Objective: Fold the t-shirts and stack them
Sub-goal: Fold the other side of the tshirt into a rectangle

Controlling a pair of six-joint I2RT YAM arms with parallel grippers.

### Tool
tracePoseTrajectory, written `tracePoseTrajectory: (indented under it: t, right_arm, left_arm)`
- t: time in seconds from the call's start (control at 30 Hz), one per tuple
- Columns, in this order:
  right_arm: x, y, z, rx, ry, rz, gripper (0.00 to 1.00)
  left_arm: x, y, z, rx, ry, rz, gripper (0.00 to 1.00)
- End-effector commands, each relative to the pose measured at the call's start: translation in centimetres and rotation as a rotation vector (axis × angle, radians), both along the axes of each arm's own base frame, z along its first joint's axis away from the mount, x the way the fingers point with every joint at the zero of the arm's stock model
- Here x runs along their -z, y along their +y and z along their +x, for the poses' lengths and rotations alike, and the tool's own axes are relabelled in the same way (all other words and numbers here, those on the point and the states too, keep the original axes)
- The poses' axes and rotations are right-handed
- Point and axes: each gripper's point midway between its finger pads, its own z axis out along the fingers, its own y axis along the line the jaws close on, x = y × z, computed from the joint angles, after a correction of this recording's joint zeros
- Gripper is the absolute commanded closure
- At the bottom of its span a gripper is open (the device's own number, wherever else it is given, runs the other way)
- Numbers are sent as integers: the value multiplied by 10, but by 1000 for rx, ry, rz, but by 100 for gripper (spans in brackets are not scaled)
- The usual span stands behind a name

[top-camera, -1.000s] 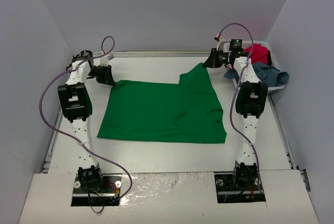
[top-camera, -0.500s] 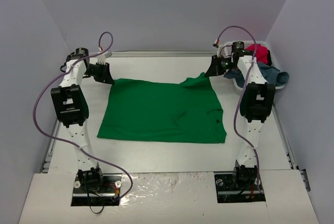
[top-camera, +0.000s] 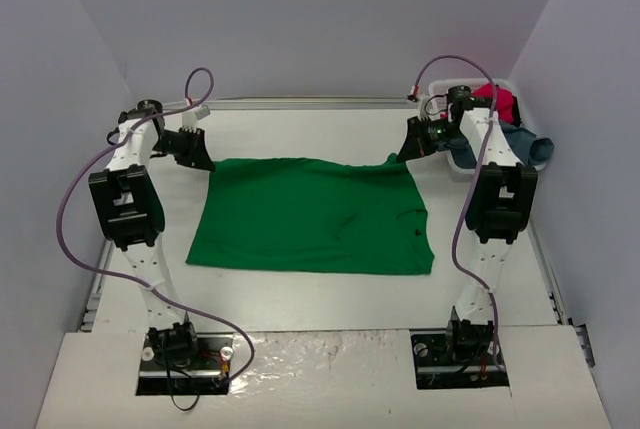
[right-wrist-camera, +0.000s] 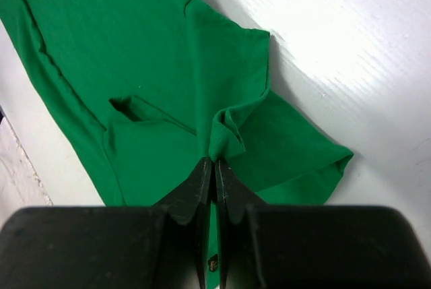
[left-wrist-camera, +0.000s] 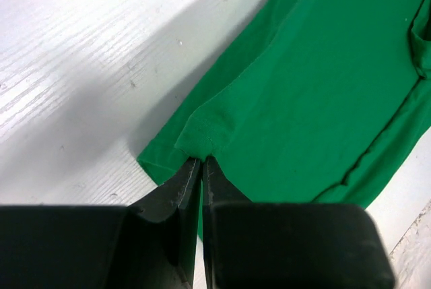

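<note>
Spanning the white table, the bright green cloth t-shirt is laid flat, its two far corners pinched in the closed left jaws and right jaws, seemingly so it is stretched smooth for folding. The crimson red t-shirt and grey-blue t-shirt are heaped in the white plastic basket far right.

I count three t-shirts: one green t-shirt on the surface, plus one red t-shirt and, I think, one grey-blue t-shirt, bunched at two o'clock in one white basket. Two arms: left arm, right arm.
</note>
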Motion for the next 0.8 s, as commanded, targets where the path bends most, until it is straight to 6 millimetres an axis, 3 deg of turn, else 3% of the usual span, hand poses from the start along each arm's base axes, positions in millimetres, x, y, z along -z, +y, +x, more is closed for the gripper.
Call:
tracePoseTrajectory:
  t: [0.0, 0.33, 0.77]
  right_arm:
    - [-31, 0, -23, -23, -18, -7, 100]
    - [-44, -2, -48, -39, -17, -34, 100]
    - [-38, -1, -99, -145, 80, -37, 100]
  left_arm:
    - [-38, 4, -10, 32, -90, -2, 98]
    - [-36, 13, -24, 44, -88, -14, 98]
    - [-32, 11, -53, 89, -90, -16, 98]
